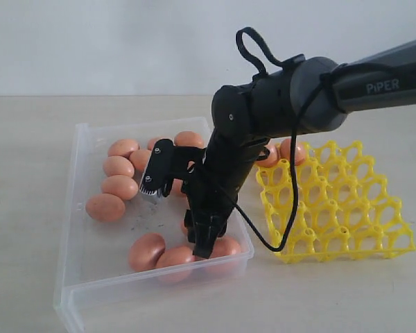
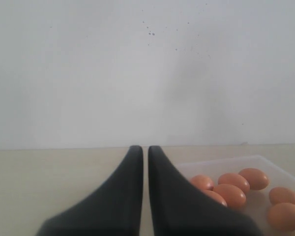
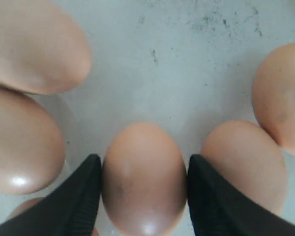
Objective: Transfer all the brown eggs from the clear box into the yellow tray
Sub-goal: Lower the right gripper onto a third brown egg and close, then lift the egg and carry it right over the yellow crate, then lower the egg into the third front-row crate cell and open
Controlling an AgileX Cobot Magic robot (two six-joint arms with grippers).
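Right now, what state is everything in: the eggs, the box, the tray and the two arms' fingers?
Clear box: open-topped, holding most of the brown eggs.
Yellow tray: nearly empty, two eggs in one corner.
Right fingers: closed against both sides of one egg down in the box.
Left fingers: shut, holding nothing.

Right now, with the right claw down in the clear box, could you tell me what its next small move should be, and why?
Probably lift straight up, slowly. The right claw's fingers look pressed against both sides of one brown egg on the clear box floor, and neighbouring eggs lie close alongside, so a sideways pull might knock them.
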